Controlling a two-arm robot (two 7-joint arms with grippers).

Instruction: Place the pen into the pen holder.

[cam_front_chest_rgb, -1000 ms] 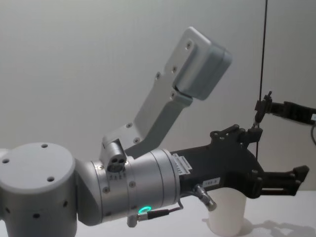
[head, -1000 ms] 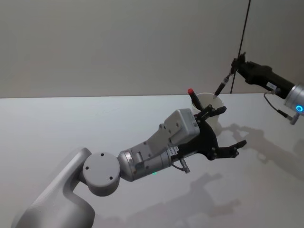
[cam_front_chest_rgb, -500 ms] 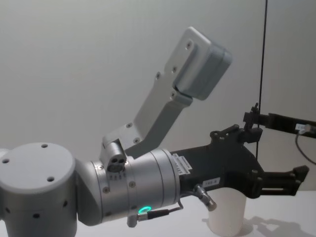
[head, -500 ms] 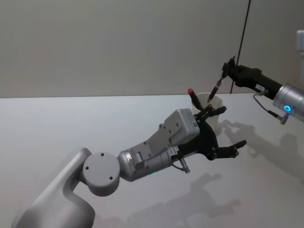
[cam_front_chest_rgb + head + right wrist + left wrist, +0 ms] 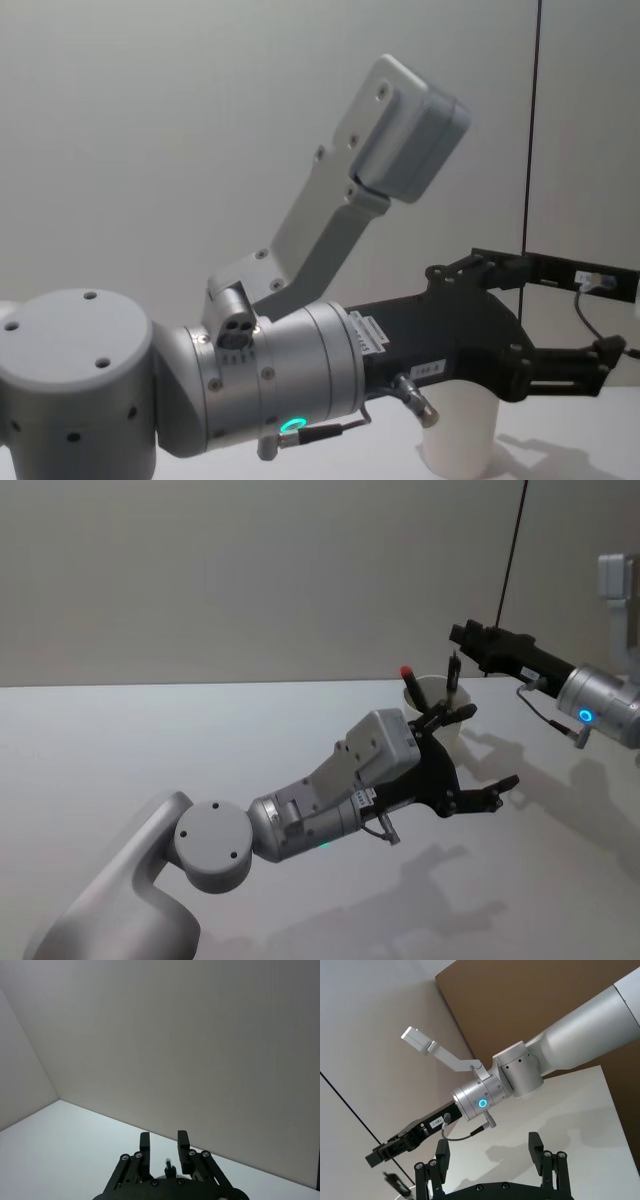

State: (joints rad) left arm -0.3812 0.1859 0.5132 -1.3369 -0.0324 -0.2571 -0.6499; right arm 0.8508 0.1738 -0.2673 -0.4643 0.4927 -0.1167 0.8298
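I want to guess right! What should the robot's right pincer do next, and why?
Probably lift up and away. The slim dark pen already stands in the white paper cup, and the right pincer just above it looks open, so its job seems done.

In the head view we find the pen holder [image 5: 441, 702] right of centre, standing on the table [image 5: 150, 740] that fills the lower half of the frame. Two pens sit in it: the red-tipped pen [image 5: 409, 682] leaning out at its left rim, a second pen [image 5: 451, 672] upright at its right. Our left gripper [image 5: 478, 757] lies just below and in front of the holder, its arm running down to the lower left. Our right gripper [image 5: 458, 633] sits above the holder's right side, its arm leading off to the right edge.
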